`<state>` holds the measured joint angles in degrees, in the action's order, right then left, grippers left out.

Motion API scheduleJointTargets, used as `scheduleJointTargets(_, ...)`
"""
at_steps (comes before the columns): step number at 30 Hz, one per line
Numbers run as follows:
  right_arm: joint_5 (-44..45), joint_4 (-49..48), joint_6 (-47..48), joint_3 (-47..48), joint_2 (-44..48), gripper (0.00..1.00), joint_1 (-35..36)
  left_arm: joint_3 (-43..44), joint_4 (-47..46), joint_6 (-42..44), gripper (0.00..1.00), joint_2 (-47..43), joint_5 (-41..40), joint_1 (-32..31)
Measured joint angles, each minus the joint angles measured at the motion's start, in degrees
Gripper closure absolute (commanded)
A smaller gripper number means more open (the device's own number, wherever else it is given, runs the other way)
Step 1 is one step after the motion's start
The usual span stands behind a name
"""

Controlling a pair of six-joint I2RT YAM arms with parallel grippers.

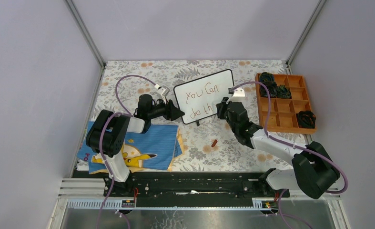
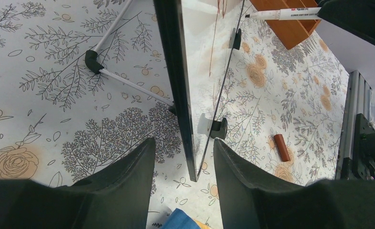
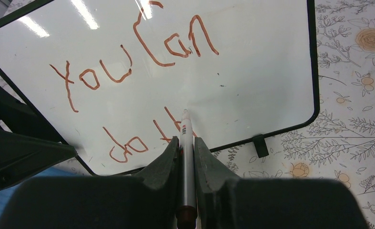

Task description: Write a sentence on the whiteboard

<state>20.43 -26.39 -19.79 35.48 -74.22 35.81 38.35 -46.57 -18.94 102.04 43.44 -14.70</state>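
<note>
The whiteboard (image 1: 204, 95) stands tilted at mid-table. The sentence (image 1: 200, 101) on it reads "You Can" above "do th" in reddish-brown marker, clear in the right wrist view (image 3: 115, 78). My right gripper (image 1: 222, 107) (image 3: 186, 139) is shut on a white marker (image 3: 187, 143) whose tip is just off the whiteboard (image 3: 252, 71) after the "th". My left gripper (image 1: 178, 113) (image 2: 183, 140) is open. Its fingers straddle the lower left edge of the whiteboard (image 2: 176, 71) with a gap on each side. The marker also shows in the left wrist view (image 2: 280, 13).
The reddish-brown marker cap (image 1: 214, 142) (image 2: 281, 147) lies on the floral table in front of the board. An orange compartment tray (image 1: 285, 102) with dark items is at the right. A blue cartoon cloth (image 1: 137, 148) lies at the left front. The board's wire stand (image 2: 123, 81) rests behind it.
</note>
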Motion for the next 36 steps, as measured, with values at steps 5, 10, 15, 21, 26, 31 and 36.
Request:
scheduleJointTargets(5,0.13,-0.07,-0.02,0.04,-0.96,1.0,0.0,0.0,0.0,0.02,0.45,0.0,-0.02,0.0)
scheduleJointTargets(10,0.13,-0.15,-0.04,0.04,-1.7,1.0,0.0,0.0,0.0,0.04,0.45,0.0,-0.09,0.0)
scheduleJointTargets(15,0.57,-0.28,-0.02,0.09,-1.92,1.0,0.0,0.0,0.02,0.02,0.45,0.0,-0.39,0.0)
scheduleJointTargets(21,1.44,-0.96,-0.02,0.66,-2.71,1.0,0.0,0.0,0.04,0.04,0.45,0.0,-0.44,0.0)
scheduleJointTargets(26,1.51,-1.33,-0.02,1.03,-3.67,1.0,0.0,0.0,0.07,0.04,0.45,0.0,-0.44,0.0)
scheduleJointTargets(31,1.51,-1.33,-0.02,1.05,-3.78,1.0,0.0,0.0,0.07,0.04,0.45,0.0,-0.46,0.0)
scheduleJointTargets(36,1.55,-1.33,-0.02,1.05,-3.78,1.0,0.0,0.0,0.07,0.07,0.45,0.0,-0.46,-0.02)
